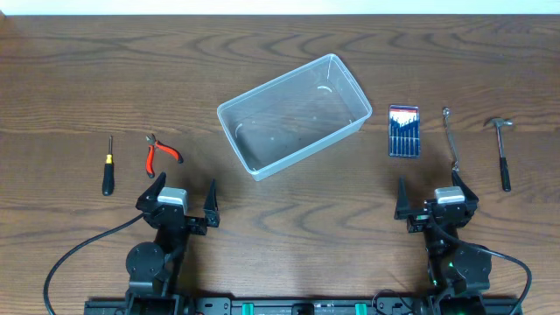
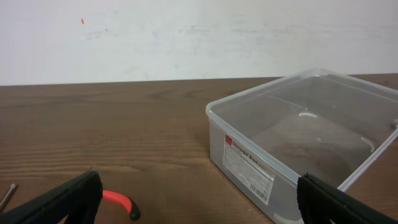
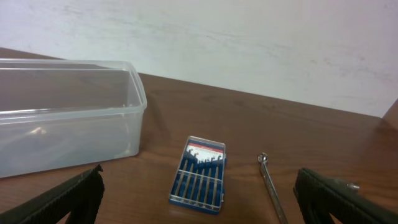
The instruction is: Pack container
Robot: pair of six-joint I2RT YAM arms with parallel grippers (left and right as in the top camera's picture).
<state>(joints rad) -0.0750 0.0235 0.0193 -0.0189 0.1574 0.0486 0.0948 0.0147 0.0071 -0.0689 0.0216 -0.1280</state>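
The clear plastic container stands tilted at the table's middle and holds nothing; it also shows in the left wrist view and the right wrist view. Left of it lie red-handled pliers and a black-and-yellow screwdriver. Right of it lie a blue case of small screwdrivers, a silver wrench and a hammer. My left gripper is open and empty near the front edge, just in front of the pliers. My right gripper is open and empty in front of the blue case and wrench.
The dark wooden table runs to a pale wall at the back. Both arm bases and their cables sit at the front edge.
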